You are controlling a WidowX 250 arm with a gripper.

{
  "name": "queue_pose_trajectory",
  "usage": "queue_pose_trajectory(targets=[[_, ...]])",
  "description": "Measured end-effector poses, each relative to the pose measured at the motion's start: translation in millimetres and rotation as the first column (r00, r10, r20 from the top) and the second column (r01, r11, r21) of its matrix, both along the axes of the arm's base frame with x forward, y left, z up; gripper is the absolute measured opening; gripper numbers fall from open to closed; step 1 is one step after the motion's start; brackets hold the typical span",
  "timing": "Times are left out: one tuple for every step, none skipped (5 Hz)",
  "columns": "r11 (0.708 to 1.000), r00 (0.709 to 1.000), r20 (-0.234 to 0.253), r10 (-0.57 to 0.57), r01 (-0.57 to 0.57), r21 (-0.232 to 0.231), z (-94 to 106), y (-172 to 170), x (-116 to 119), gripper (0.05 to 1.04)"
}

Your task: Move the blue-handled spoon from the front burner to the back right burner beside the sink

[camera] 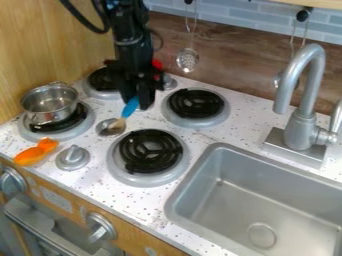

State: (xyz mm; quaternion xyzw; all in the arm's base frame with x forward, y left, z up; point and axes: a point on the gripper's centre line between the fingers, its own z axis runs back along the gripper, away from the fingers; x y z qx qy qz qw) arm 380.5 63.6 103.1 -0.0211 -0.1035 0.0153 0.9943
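Tool (pixel 137 101): hangs over the back-left part of the tabletop (pixel 143 210), among the burners, at the blue end of a spoon; how far it is open, and whether it has a grip on the handle or merely meets it in the line of sight, cannot be told.
Spoon (pixel 129 109): lies between the four burners, blue handle uppermost, a pale neck below and a round silver piece (pixel 110 127) at its foot; whether that piece belongs to it is unclear.
Long axis: runs roughly from back to front, the blue end toward the back wall (pixel 234 55), the lower end toward the front edge.
Handle: appears raised at the tool, a slant that would suit a grip from above and leave the lower end near the tabletop.
Pot (pixel 49 106): upright on the front-left burner (pixel 63 125), probably set there as on a working stove, its base steadied by the coil.
Orange piece (pixel 35 152): beside the front edge near the left corner, near a knob (pixel 72 157), seemingly just laid down.
Front-right burner (pixel 145 157): bare, between spoon and sink (pixel 175 210).
Slotted ladle (pixel 188 60): hung against the back wall, bowl down, likely stored off the tabletop.
Faucet (pixel 304 100): stands behind the sink, spout arched over toward it.
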Motion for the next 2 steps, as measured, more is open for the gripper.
queue_pose_trajectory(targets=[[0.983, 0.985, 0.015, 0.172, -0.171, -0.063, 14.4, -4.8, 8.9, 0.467], [0.929, 0.932, 0.041, 0.360, -0.353, -0.115, 28.2, -10.0, 21.2, 0.466]])
